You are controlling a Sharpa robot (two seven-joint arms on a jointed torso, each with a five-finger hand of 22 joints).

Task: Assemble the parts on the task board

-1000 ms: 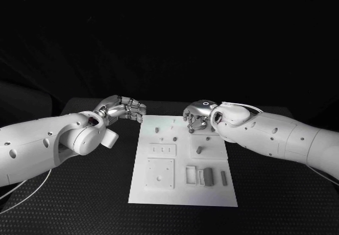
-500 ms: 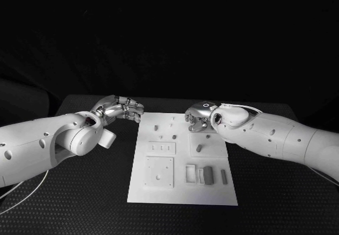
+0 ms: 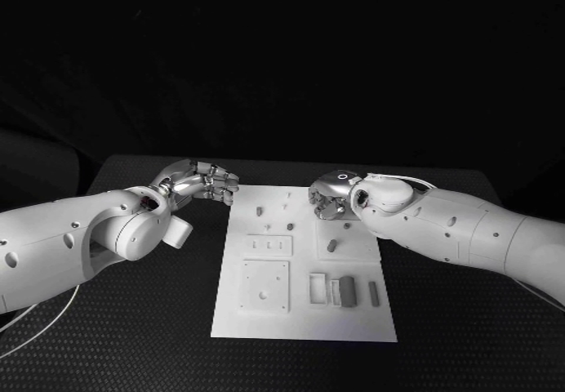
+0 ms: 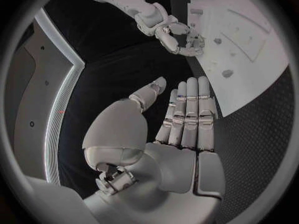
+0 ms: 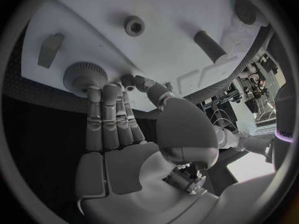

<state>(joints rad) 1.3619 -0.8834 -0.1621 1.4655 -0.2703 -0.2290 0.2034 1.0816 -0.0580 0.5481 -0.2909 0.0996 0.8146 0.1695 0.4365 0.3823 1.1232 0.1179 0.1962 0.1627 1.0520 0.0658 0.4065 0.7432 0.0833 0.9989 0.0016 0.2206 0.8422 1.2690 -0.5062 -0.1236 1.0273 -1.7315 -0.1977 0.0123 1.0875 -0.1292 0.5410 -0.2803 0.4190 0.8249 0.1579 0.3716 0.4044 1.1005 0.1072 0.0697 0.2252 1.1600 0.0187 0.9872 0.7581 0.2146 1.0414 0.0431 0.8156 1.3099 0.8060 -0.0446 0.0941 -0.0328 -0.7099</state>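
Observation:
The white task board [image 3: 306,322] lies in the middle of the table. Small grey pegs [image 3: 287,226] stand on its far half, and a thick grey cylinder and a thin grey bar lie near its near right corner. My right hand [image 3: 332,196] hangs over the board's far right corner. In the right wrist view its fingers [image 5: 102,114] are straight and side by side, their tips against a round knurled part [image 5: 84,74]. A ring [image 5: 134,25] and a dark peg [image 5: 210,46] sit further in on the board [image 5: 168,5]. My left hand [image 3: 197,181] hovers just off the far left corner, its fingers [image 4: 190,114] flat and holding nothing.
Black matting [image 3: 130,327] covers the table on both sides of the board. A slotted plate and a square plate with holes lie on the board's near left part. The left wrist view shows my right hand [image 4: 177,32] at the board's [image 4: 249,45] corner.
Both hands stay about where they were. The whole picture has shifted slightly.

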